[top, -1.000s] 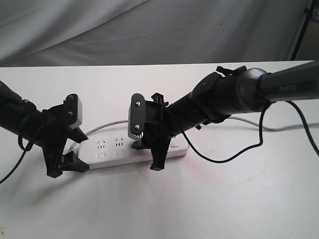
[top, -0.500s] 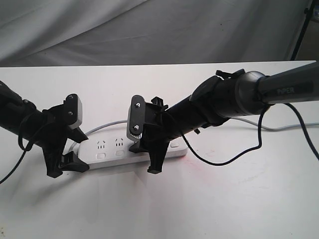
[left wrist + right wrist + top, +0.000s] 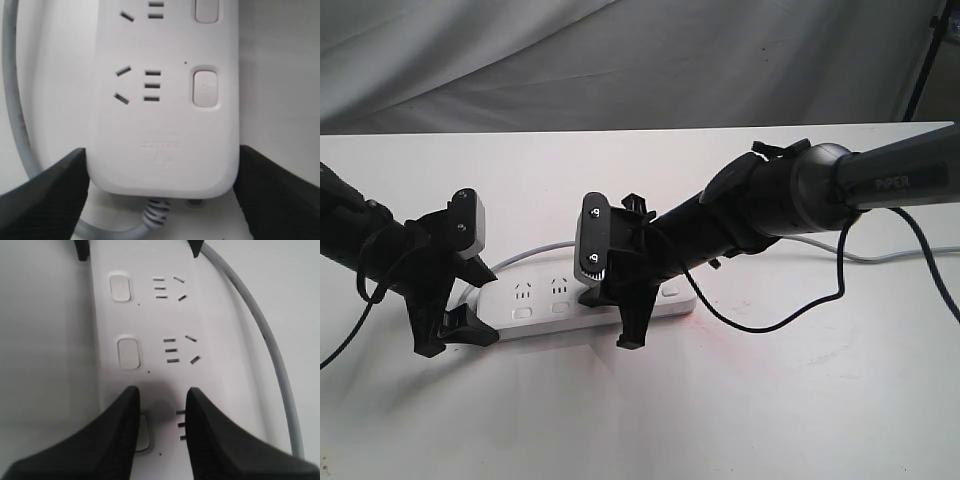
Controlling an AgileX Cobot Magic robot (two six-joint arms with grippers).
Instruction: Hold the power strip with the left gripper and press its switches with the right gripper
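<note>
As the parted, empty right gripper (image 3: 610, 320) halts mid-frame, the left gripper (image 3: 465, 300) clamps the power strip (image 3: 542, 300). Switches (image 3: 129, 353) below; press seems imminent.

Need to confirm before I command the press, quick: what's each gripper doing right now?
Left gripper: jaws closed on the end of the power strip, holding it.
Right gripper: jaws open, holding nothing, over the power strip.

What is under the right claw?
The white power strip lies under the right gripper. One finger covers most of a switch, so only its edge shows. Socket slots peek out between the fingers. Whether the finger touches the switch cannot be seen.
</note>
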